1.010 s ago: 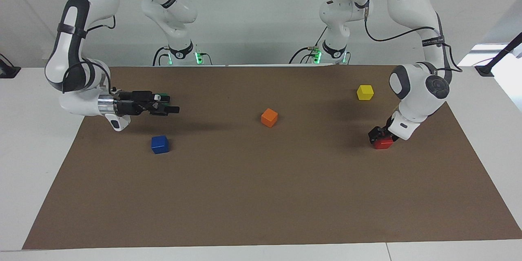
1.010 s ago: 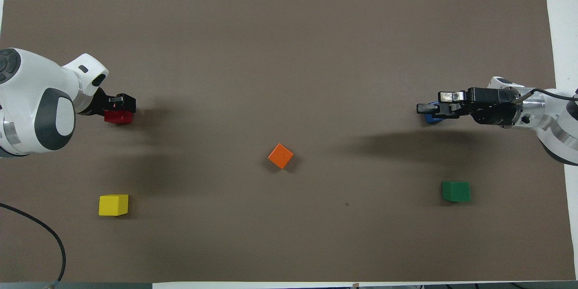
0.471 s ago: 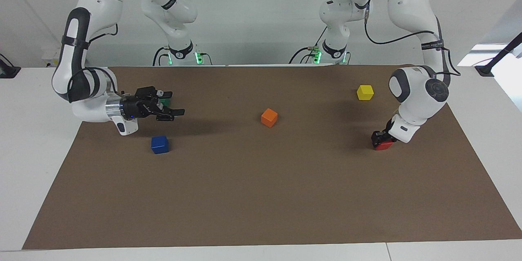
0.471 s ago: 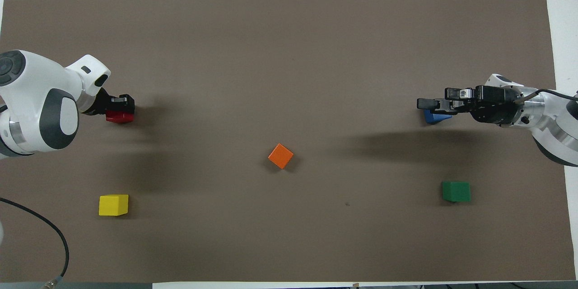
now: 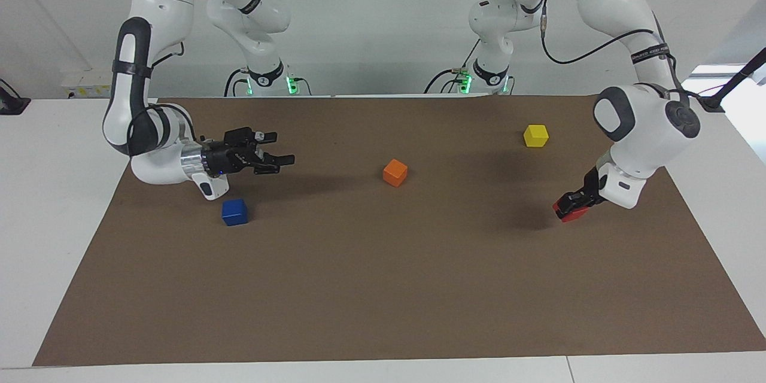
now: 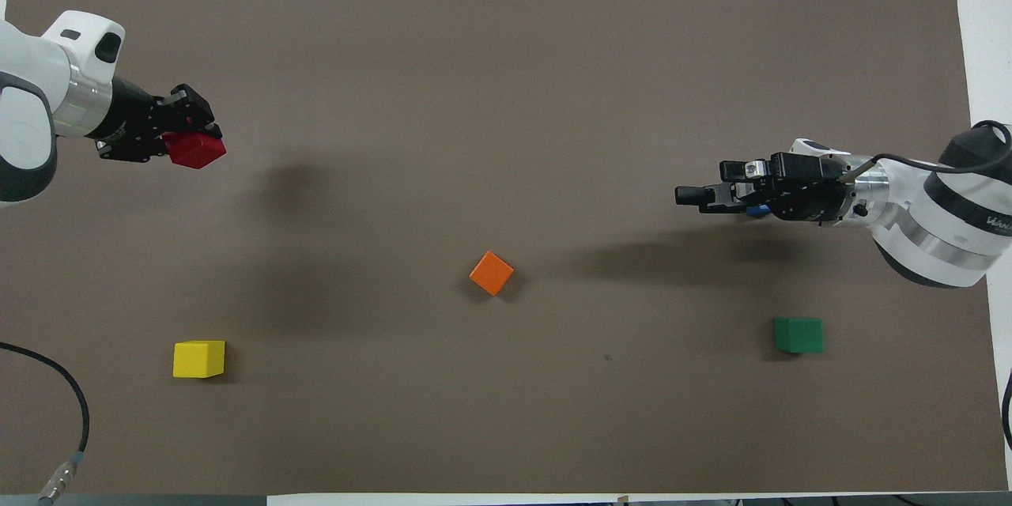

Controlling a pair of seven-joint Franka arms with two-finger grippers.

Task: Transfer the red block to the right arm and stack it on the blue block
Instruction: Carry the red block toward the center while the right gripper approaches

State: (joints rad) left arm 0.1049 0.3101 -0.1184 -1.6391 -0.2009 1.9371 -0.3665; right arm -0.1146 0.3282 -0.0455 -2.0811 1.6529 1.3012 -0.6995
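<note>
**Red block gripped and raised at the left arm's end; handover pending.**
The red block [image 5: 568,210] is clamped in the left gripper [image 5: 573,206], tilted, clear of the brown mat [image 5: 383,287]. The right gripper [image 5: 276,157] hangs with jaws released between the blue block [image 5: 234,212] and the orange block [image 5: 395,172]. Judged step: carry toward mid-table. The next move calls for presenting two free faces of the block to the right gripper.
</note>
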